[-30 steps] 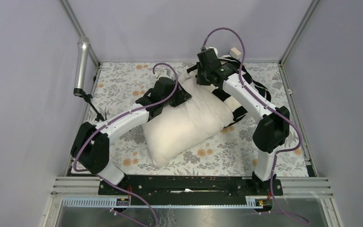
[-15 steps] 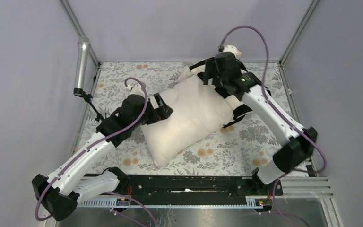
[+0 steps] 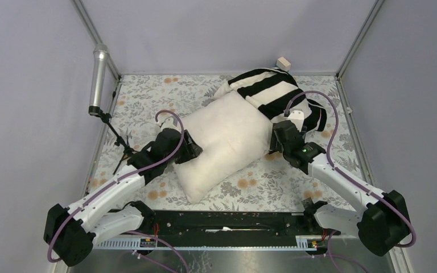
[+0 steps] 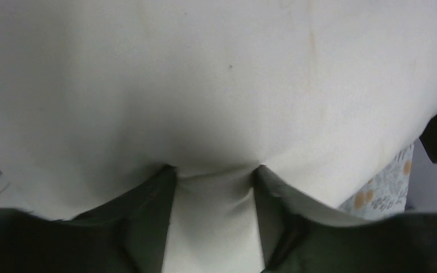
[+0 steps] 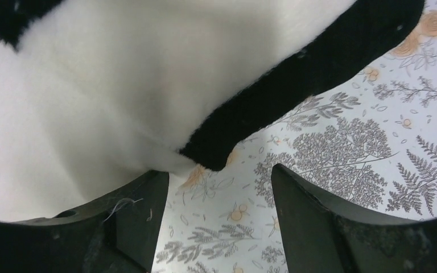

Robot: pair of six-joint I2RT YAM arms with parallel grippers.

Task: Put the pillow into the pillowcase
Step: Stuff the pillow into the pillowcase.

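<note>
A big, plump pillow (image 3: 222, 142) of plain cream fabric lies slantwise across the middle of the grey-and-orange floral table cover (image 3: 148, 96). One corner points at the arm bases and the opposite end reaches towards the far right. Over that far end sits the limp pillowcase (image 3: 267, 88) with its broad black and white stripes. It caps only the far corner, bunched up, with loose folds trailing down the pillow's right side onto the cover, and most of the pillow is bare. The left gripper (image 3: 192, 149) is low at the pillow's left edge, about halfway along it, nosed in against the cushion. In its wrist view the two dark fingers (image 4: 153, 216) stand apart, with a swell of cream fabric filling the gap and creasing at the tips. Whether they are truly clamped on it or only pushed into it, I can't tell. The right gripper (image 3: 274, 139) is at the opposite edge, where the striped folds meet the pillow. Its wrist view shows the jaws released and spread, holding nothing — bare floral cover lies between them. A black-edged corner of the pillowcase sits just ahead of the gap, with white plush close to the finger on the picture's left. Off by the left post a silver cylinder (image 3: 98, 77) stands on a thin black stand, well apart from the cushion.
</note>
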